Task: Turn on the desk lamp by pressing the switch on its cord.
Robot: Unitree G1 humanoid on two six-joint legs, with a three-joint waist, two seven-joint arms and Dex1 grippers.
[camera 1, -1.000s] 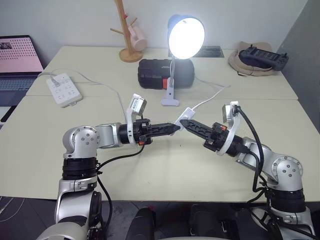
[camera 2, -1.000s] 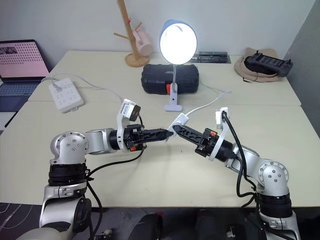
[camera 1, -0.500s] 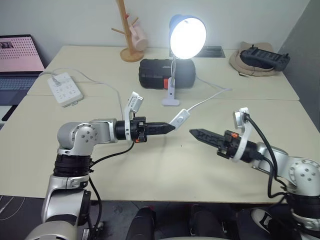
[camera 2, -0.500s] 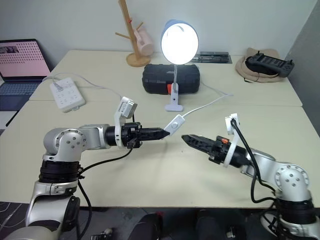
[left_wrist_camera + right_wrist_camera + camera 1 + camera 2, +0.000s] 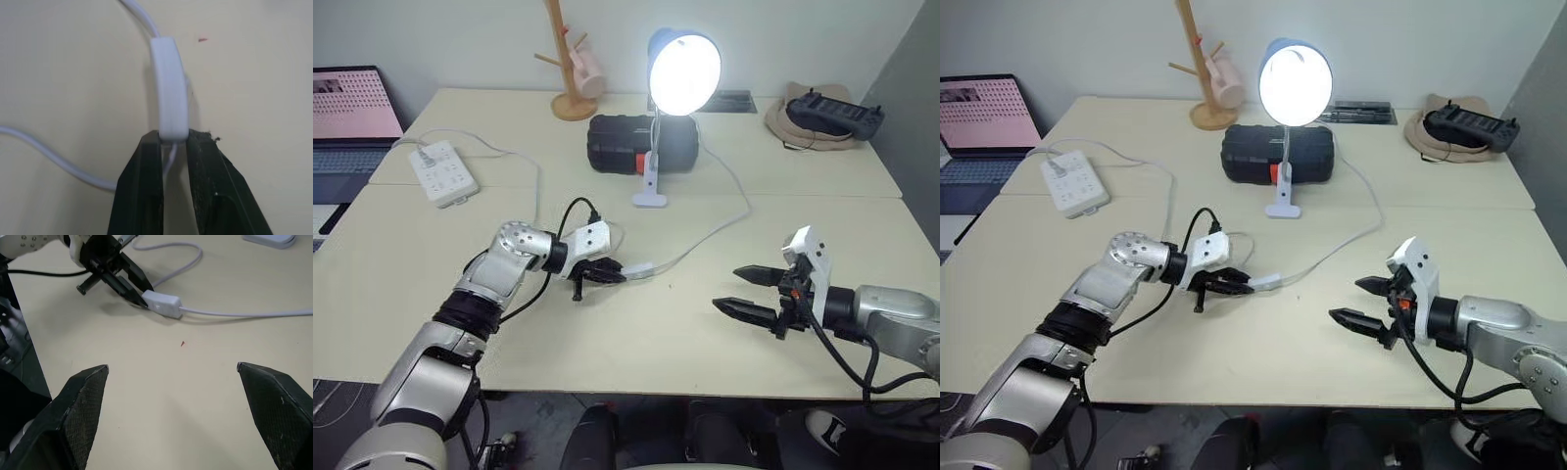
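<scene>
The desk lamp (image 5: 683, 70) with its blue shade stands lit at the back middle of the table, on a white base (image 5: 649, 200). Its thin white cord (image 5: 724, 225) curves forward to the switch (image 5: 638, 266), a small white oblong lying on the tabletop. My left gripper (image 5: 617, 277) is low over the table and shut on one end of the switch (image 5: 169, 98). My right gripper (image 5: 725, 288) hovers near the front right, open and holding nothing, a hand's width from the switch (image 5: 161, 303).
A white power strip (image 5: 440, 171) lies at the left, and a black case (image 5: 626, 143) sits behind the lamp base. A wooden mug tree (image 5: 566, 59) stands at the back. There is a laptop (image 5: 347, 117) far left and a hat with a controller (image 5: 822, 113) back right.
My right gripper let go of the switch, opened wide and drew back to the right. My left gripper rolled and sank, bringing the switch down onto the table.
</scene>
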